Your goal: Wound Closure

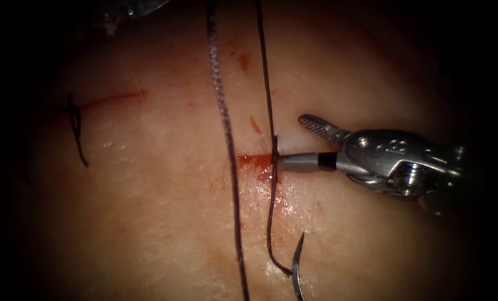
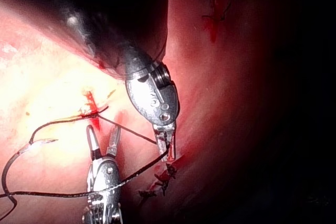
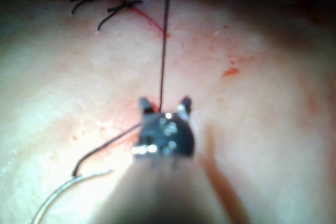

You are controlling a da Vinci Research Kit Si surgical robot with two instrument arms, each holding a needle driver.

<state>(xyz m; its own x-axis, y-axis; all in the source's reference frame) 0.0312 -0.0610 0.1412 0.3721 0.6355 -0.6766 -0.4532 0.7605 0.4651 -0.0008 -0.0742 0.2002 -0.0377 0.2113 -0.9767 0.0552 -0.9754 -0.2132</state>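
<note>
Reaching in over the tissue [image 1: 148, 223], the right tool [image 1: 293, 142] has its jaws wide apart and grips nothing. Its lower jaw points at the cut [image 1: 254, 160], the tip level with the red fluid [image 1: 262, 164] there; the upper jaw angles up and away. The thread [image 1: 271, 212] runs just past the jaw tips, from above them, across the cut, and down to the needle [image 1: 297, 267]. A second, thicker strand [image 1: 226, 139] runs parallel, further from the tips on the left.

The needle lies free on the tissue surface, below the right tool's jaws and clear of them, on the right of the cut's stitch line; neither tool holds it. Its swaged end joins the thread; whether its far end enters the tissue cannot be told.

In the left wrist view the left tool [image 2: 164, 142] has its jaws closed on the thread [image 2: 131, 132], close to a finished stitch [image 2: 163, 177]. The right tool [image 2: 104, 140] shows there with jaws spread, empty.

In the right wrist view the thread [image 3: 163, 51] passes between the right tool's open jaw tips without being clamped; the needle [image 3: 63, 195] curves beside the shaft. An earlier stitch [image 1: 76, 125] sits well left of the right tool.
</note>
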